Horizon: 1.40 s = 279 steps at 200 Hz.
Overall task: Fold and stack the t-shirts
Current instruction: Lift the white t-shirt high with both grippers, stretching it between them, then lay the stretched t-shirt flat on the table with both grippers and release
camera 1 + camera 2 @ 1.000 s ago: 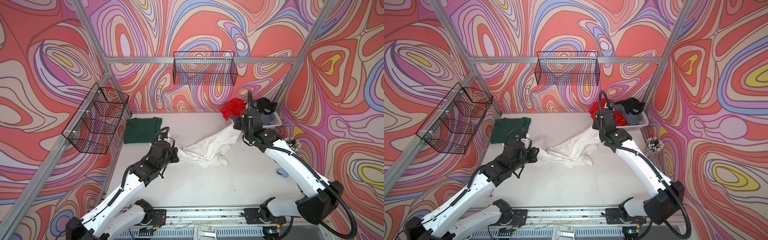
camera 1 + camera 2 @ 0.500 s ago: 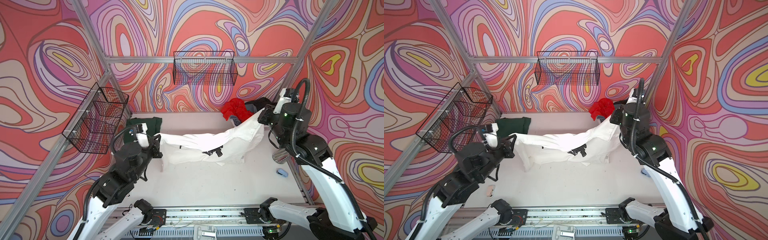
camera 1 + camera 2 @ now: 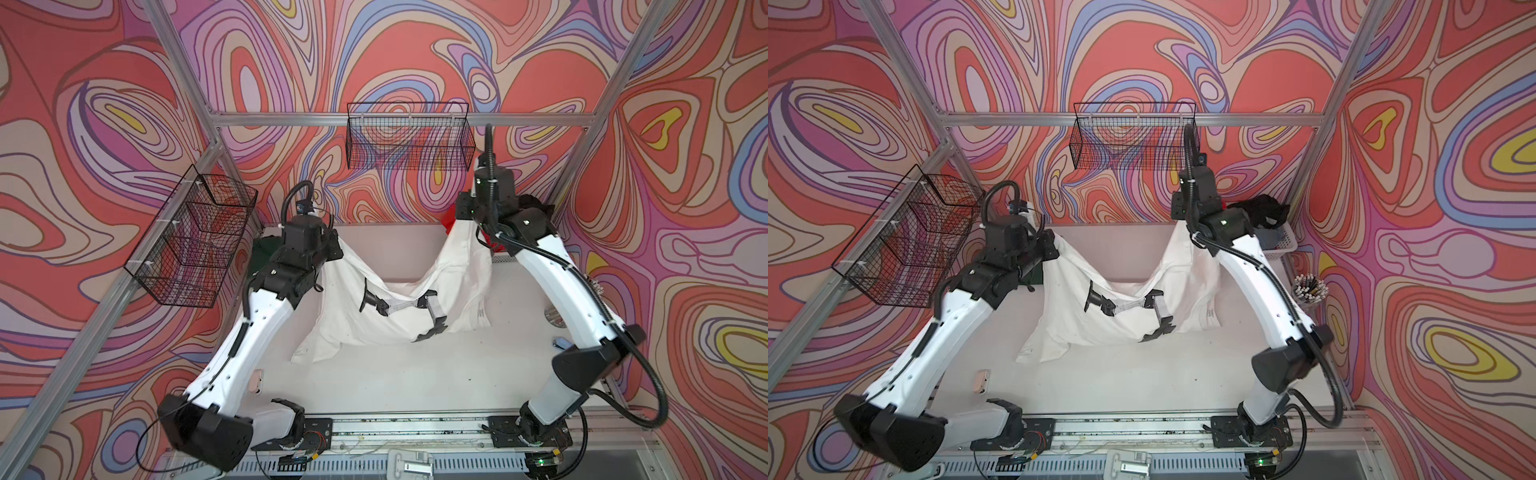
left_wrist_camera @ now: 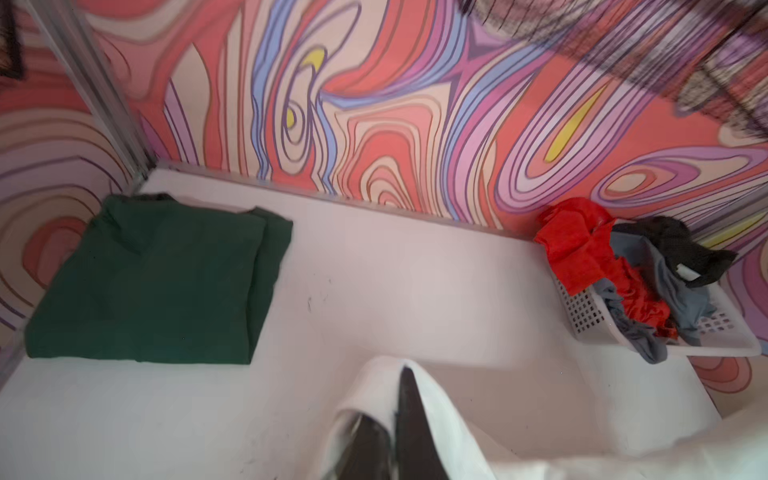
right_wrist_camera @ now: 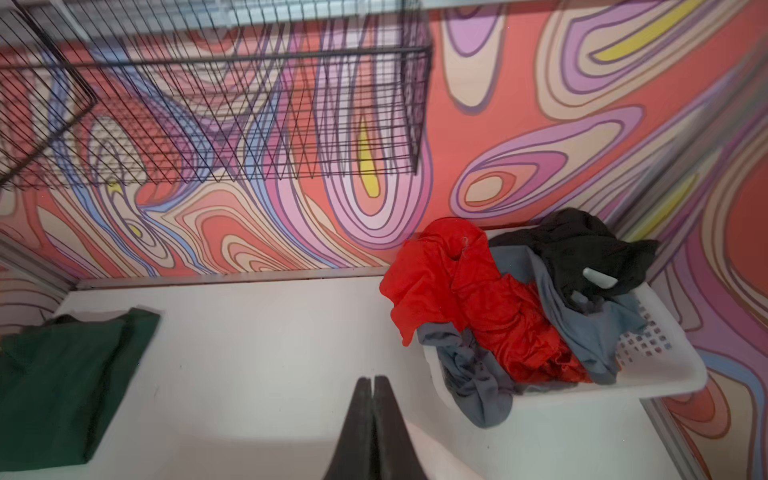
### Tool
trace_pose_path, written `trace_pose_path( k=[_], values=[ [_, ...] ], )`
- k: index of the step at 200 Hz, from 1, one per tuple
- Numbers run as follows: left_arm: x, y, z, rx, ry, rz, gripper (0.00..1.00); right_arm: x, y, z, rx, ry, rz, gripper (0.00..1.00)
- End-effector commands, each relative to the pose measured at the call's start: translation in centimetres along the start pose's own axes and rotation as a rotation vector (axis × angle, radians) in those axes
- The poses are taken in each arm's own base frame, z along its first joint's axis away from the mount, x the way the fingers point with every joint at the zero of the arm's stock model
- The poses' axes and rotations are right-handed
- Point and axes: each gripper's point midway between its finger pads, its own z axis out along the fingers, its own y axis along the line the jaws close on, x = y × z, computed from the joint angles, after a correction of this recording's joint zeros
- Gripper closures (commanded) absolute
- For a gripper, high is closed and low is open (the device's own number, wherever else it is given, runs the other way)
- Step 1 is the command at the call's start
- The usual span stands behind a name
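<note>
A white t-shirt point(image 3: 353, 307) with a black print hangs above the table, sagging in the middle between both raised arms. My left gripper point(image 3: 334, 245) is shut on one upper corner, and white cloth wraps over its fingers point(image 4: 405, 415) in the left wrist view. My right gripper point(image 3: 463, 216) is shut on the other corner; its jaws point(image 5: 374, 380) are pressed together with white cloth beneath. A folded dark green t-shirt point(image 4: 153, 282) lies at the back left. Red point(image 5: 457, 291), grey point(image 5: 478, 374) and black point(image 5: 582, 245) t-shirts are heaped in the white basket point(image 5: 665, 365) at the back right.
A black wire basket point(image 3: 409, 141) hangs on the back wall and another point(image 3: 195, 237) on the left wall. A cup of pens point(image 3: 1308, 289) stands by the right wall. A small pale object point(image 3: 258, 380) lies near the left arm's base.
The white t-shirt was lifted off the table and stretched wide. Both grippers have since moved up and toward the back wall, closer together, so the shirt now sags between them.
</note>
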Motion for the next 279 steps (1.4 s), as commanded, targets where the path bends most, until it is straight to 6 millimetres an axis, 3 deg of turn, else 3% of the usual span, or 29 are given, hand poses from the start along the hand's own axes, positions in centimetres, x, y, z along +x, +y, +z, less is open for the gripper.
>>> trace_pose_path(
  k=[1,19,39,53,58,79,105,120,154,175,194,224,243,261,279],
  values=[
    [-8.7,-4.8,-1.5,0.215,-0.133,-0.039,1.00,-5.8,-0.1,-0.9,-0.034,-0.114,-0.011,1.00],
    [-12.2,-6.1,-2.4,0.232,-0.201,-0.003,1.00,-9.2,-1.8,-1.8,0.011,-0.220,0.008,1.00],
    [-14.1,-6.9,-5.2,0.273,-0.270,0.024,1.00,-11.9,-4.0,-5.1,0.068,-0.335,0.015,1.00],
    [-13.4,-6.7,-6.7,0.290,-0.292,0.020,1.00,-11.7,-4.6,-6.9,0.060,-0.361,0.011,1.00],
    [-13.0,-6.4,-7.4,0.294,-0.302,0.012,1.00,-12.3,-5.1,-9.1,0.050,-0.394,0.024,1.00],
    [-10.7,-5.3,-10.0,0.326,-0.343,-0.025,1.00,-11.3,-6.3,-13.0,0.027,-0.428,0.052,1.00],
    [-7.9,-4.5,-15.3,0.355,-0.379,-0.016,1.00,-9.6,-7.8,-17.4,0.005,-0.455,0.072,1.00],
    [-7.0,-4.0,-18.7,0.366,-0.403,-0.014,1.00,-9.7,-8.7,-20.0,-0.003,-0.469,0.091,1.00],
    [-7.8,-3.3,-25.8,0.397,-0.490,-0.040,1.00,-11.3,-9.5,-23.4,-0.007,-0.489,0.123,1.00],
    [-8.5,-3.2,-27.6,0.413,-0.527,-0.050,1.00,-12.8,-9.6,-23.5,0.016,-0.510,0.116,1.00],
    [-8.5,-3.3,-26.4,0.407,-0.516,-0.077,1.00,-13.6,-8.1,-21.3,-0.012,-0.487,0.084,1.00],
    [-6.5,-3.1,-20.0,0.335,-0.388,-0.091,1.00,-12.8,-6.4,-14.7,0.020,-0.395,0.042,1.00],
    [-5.1,-2.1,-16.1,0.259,-0.350,-0.094,1.00,-10.5,-4.2,-10.1,-0.037,-0.313,0.027,1.00],
    [-3.0,-0.9,-12.0,0.190,-0.279,-0.105,1.00,-6.8,-2.3,-6.0,-0.096,-0.204,0.035,1.00],
    [0.2,0.4,-8.1,0.135,-0.188,-0.116,1.00,-3.1,-1.5,-3.2,-0.103,-0.142,0.036,1.00]
  ],
)
